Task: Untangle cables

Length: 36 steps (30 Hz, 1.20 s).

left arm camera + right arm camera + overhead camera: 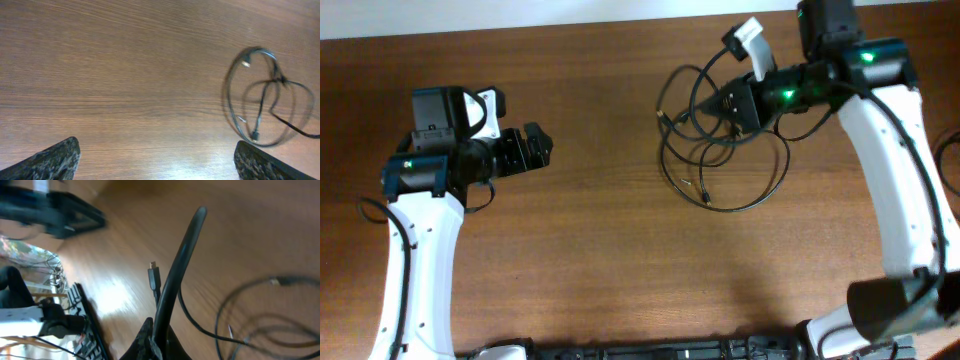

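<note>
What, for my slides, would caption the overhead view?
Right hand at a tangle of thin black cables on the wooden table; left hand open, well apart.

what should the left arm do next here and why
Probably move the left end effector rightward, toward the cables. It is open, holds nothing and sits well apart from the tangle, while the right end effector is at the loops' top edge. A second hold would likely help pull the strands apart.
</note>
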Each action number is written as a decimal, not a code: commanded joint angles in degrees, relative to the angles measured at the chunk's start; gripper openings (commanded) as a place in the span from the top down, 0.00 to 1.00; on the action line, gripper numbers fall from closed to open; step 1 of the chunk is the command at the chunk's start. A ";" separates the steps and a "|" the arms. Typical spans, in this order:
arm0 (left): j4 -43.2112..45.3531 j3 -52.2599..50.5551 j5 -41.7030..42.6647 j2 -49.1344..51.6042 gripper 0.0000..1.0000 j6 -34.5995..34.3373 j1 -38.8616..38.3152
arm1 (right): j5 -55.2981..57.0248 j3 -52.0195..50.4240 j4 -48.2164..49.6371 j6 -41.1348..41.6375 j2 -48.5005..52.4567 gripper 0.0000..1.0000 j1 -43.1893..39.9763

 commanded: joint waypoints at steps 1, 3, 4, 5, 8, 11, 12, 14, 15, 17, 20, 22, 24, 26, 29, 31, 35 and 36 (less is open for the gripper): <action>0.04 0.66 3.85 -1.16 0.01 0.90 -0.33 | -2.23 1.07 0.33 -1.22 -1.38 0.96 3.87; 0.02 0.66 3.85 -1.05 0.01 0.87 -0.96 | -1.70 1.09 2.78 -0.96 -1.38 0.96 5.05; -0.15 0.66 3.85 -1.03 0.01 0.87 -1.51 | -2.12 1.49 5.25 0.63 -1.55 0.96 5.22; -0.26 0.66 3.85 -1.03 0.01 0.87 -2.58 | -2.03 3.54 10.69 5.99 -1.60 0.96 5.18; -0.61 0.66 3.80 -1.03 0.01 0.90 -4.42 | -1.36 13.46 16.96 8.07 -1.60 0.96 5.14; -0.59 0.66 3.58 -1.03 0.01 0.92 -4.96 | 17.14 27.36 17.16 8.02 -1.60 0.96 5.14; -0.59 0.66 3.10 -1.03 0.01 0.92 -4.96 | 24.22 29.59 16.72 8.02 -1.60 0.96 5.14; -0.59 0.66 3.08 -1.03 0.01 0.92 -4.96 | 39.04 32.30 16.57 8.07 -1.60 0.96 4.57; -0.59 0.66 3.13 -1.03 0.01 0.92 -4.96 | 45.97 32.76 16.63 8.04 -1.60 0.96 3.87; -0.59 0.66 3.13 -1.03 0.01 0.92 -4.96 | 54.64 32.79 16.76 8.04 -1.57 0.96 2.08; -0.59 0.66 3.13 -1.03 0.01 0.92 -4.96 | 64.46 32.79 18.43 8.09 -1.46 0.96 -1.49; -0.59 0.66 3.10 -1.03 0.01 0.92 -4.96 | 67.76 32.79 22.32 8.07 -1.46 0.96 -5.49; -0.59 0.66 3.13 -1.03 0.01 0.92 -4.96 | 67.87 32.79 25.14 8.04 -1.31 0.96 -9.57; -0.59 0.66 3.10 -1.03 0.01 0.92 -4.96 | 67.87 32.79 26.91 8.07 -0.33 0.96 -14.29; -0.59 0.66 3.13 -1.03 0.01 0.92 -4.96 | 63.17 32.76 25.29 9.38 3.02 0.96 -20.68; -0.59 0.66 3.10 -1.03 0.01 0.92 -4.96 | 53.55 32.76 21.64 8.46 4.42 0.96 -22.60; -0.59 0.66 3.10 -1.03 0.01 0.92 -4.96 | 27.17 32.68 6.36 -17.49 6.69 0.96 -23.21; -0.59 0.66 3.13 -1.03 0.01 0.92 -4.96 | 22.47 32.68 0.46 -21.81 6.84 0.96 -23.21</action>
